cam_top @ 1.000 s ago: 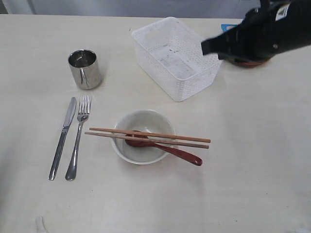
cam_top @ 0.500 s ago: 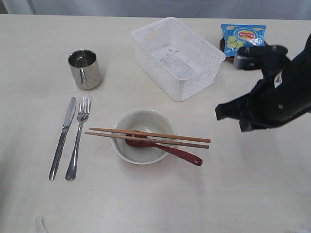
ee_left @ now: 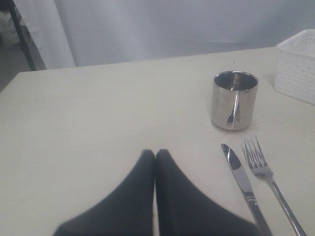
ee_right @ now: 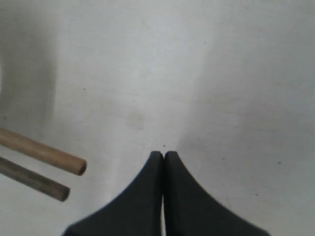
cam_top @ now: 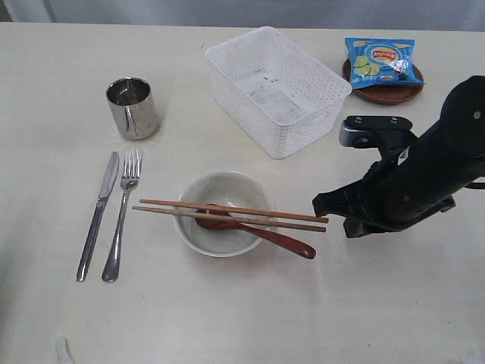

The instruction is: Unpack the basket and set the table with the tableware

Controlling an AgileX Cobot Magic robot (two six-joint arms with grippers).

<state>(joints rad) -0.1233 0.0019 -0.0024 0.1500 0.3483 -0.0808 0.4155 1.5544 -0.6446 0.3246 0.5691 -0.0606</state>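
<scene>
The white lattice basket [cam_top: 276, 87] stands at the back of the cream table [cam_top: 227, 311] with nothing in it. A steel cup [cam_top: 132, 108] [ee_left: 234, 100] is at the left, with the knife [cam_top: 97, 214] [ee_left: 242, 180] and fork [cam_top: 123, 212] [ee_left: 268, 177] side by side in front of it. Two chopsticks [cam_top: 231, 214] [ee_right: 39, 160] lie across the pale bowl [cam_top: 223, 212], and the reddish wooden spoon [cam_top: 261, 233] rests in it. My right gripper [cam_top: 320, 205] [ee_right: 164, 155] is shut and empty, just right of the chopstick tips. My left gripper [ee_left: 155, 153] is shut and empty, over bare table.
A blue snack bag [cam_top: 379, 59] lies on the small brown plate [cam_top: 383, 92] at the back right. The right arm [cam_top: 413, 178] stretches over the table between that plate and the bowl. A small pale object [cam_top: 64, 349] sits at the front left edge.
The right arm has swung from over the plate at the back right down and leftward toward the chopstick tips, uncovering the snack bag on the plate. The tableware has not moved.
</scene>
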